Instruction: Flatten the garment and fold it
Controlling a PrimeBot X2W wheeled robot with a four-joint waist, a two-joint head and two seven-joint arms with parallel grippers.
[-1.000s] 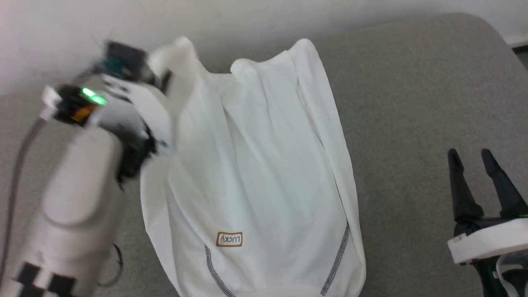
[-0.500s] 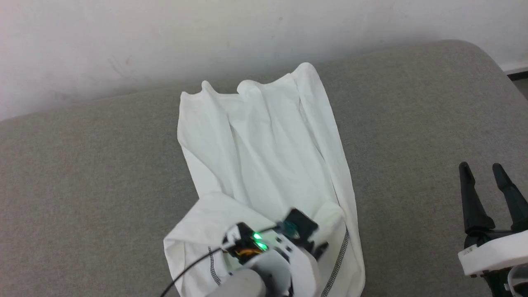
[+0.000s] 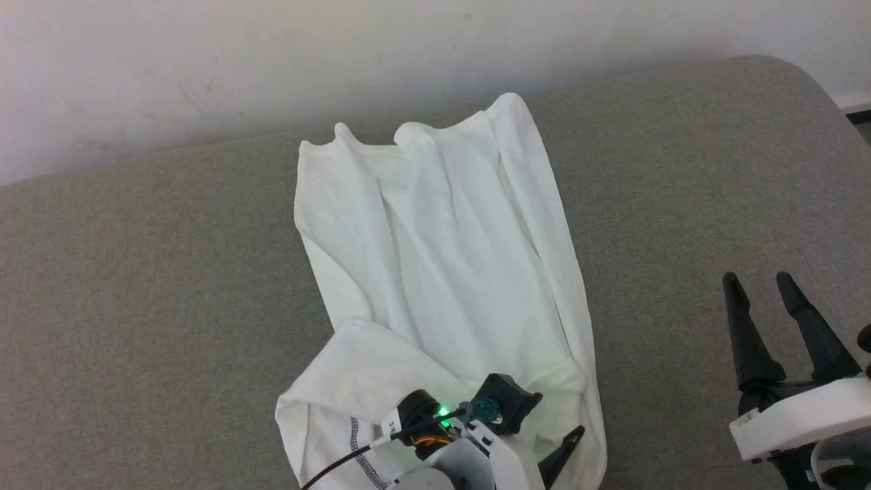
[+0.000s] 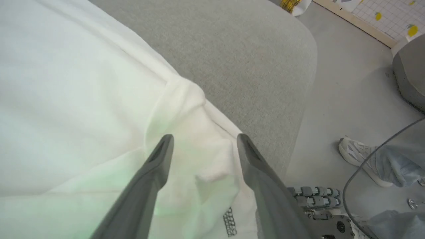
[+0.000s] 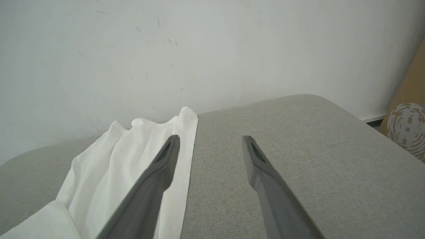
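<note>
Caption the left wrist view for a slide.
Open left gripper over the white garment on a grey padded surface.

The left wrist (image 3: 469, 425) sits low at the head view's bottom edge, left jaws spread wide, empty; the right wrist (image 3: 796, 415) waits lower right, right jaws parted, pointing forward

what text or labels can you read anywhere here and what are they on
None is readable.
White tag behind the left gripper: print too small.
Sticker on the right gripper's white housing: too small.
Round white print on the brown board: blurred, no letters.
</note>
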